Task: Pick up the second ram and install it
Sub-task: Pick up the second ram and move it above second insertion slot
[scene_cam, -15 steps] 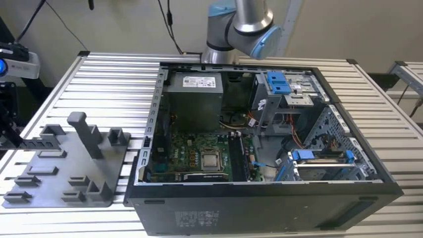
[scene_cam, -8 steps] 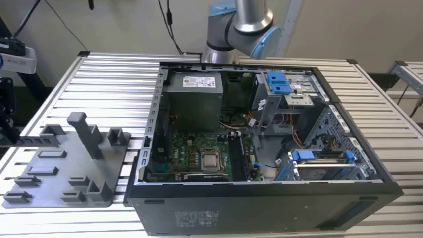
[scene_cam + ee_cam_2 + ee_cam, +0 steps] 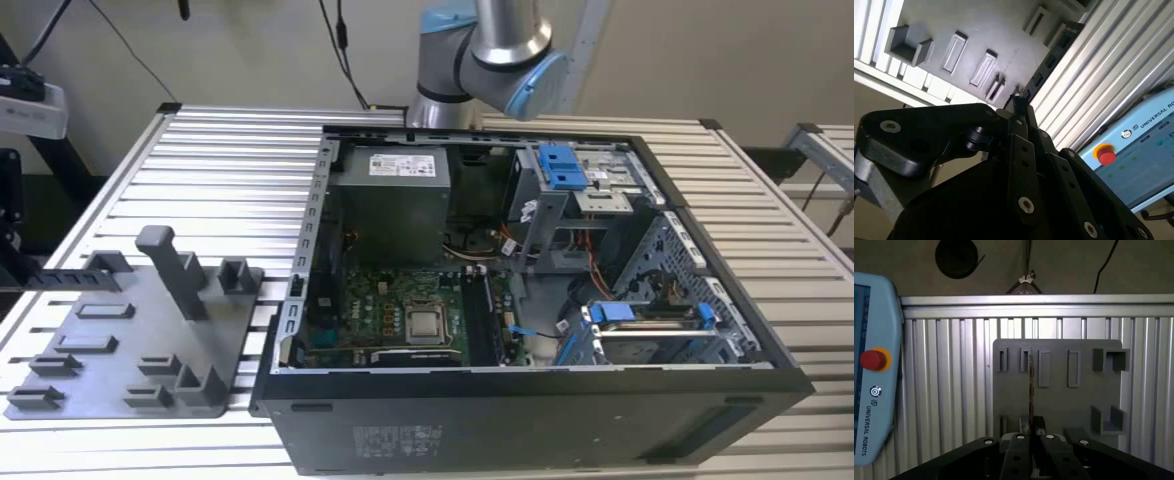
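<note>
The black linkage-fingered gripper (image 3: 1032, 426) is pinching narrow on the second ram (image 3: 1031, 385), a slim dark circuit-board strip that is showing edge-on in the first wrist view. The strip is sticking straight out from between the fingertips (image 3: 1024, 424). It is lining up against the flat grey plastic tray with raised slot blocks (image 3: 1064, 405), running beside one of the upright slots. I cannot tell whether its far end is touching the tray or hanging above it.

The tray is lying on the ribbed silver aluminium table (image 3: 954, 390). A pale blue teach pendant (image 3: 874, 405) with a round red button (image 3: 874, 360) is sitting at the table's edge, well apart from the tray.

In the exterior view, the same tray (image 3: 134, 340) is sitting at the exterior view's left, just beside the open black computer tower case (image 3: 534, 420) lying on its side. The green motherboard (image 3: 380, 310) is showing inside the case. The silver and blue robot arm (image 3: 487, 50) is rising behind the case.
</note>
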Available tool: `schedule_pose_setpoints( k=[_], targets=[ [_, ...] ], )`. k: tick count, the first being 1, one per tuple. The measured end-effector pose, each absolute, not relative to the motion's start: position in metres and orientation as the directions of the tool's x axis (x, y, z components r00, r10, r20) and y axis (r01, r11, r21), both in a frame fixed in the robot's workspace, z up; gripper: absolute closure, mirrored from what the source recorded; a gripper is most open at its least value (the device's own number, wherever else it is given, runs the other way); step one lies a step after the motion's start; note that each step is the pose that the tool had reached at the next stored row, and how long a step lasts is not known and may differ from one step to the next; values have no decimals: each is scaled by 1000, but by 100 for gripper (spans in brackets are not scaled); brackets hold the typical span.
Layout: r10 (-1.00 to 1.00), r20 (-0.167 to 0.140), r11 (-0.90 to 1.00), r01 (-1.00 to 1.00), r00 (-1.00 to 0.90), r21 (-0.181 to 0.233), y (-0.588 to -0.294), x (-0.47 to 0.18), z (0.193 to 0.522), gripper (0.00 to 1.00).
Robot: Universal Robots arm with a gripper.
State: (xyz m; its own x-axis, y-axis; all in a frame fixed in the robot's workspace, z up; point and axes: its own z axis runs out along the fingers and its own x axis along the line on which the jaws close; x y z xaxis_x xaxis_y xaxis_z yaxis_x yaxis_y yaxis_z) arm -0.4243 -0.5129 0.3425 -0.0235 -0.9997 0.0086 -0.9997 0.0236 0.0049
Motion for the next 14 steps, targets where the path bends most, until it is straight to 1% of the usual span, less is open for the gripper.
schedule_pose_setpoints(
  k=[14],
  targets=[
    [-1000, 9, 24, -1000, -24, 5, -513, -424, 363, 86]
  ],
)
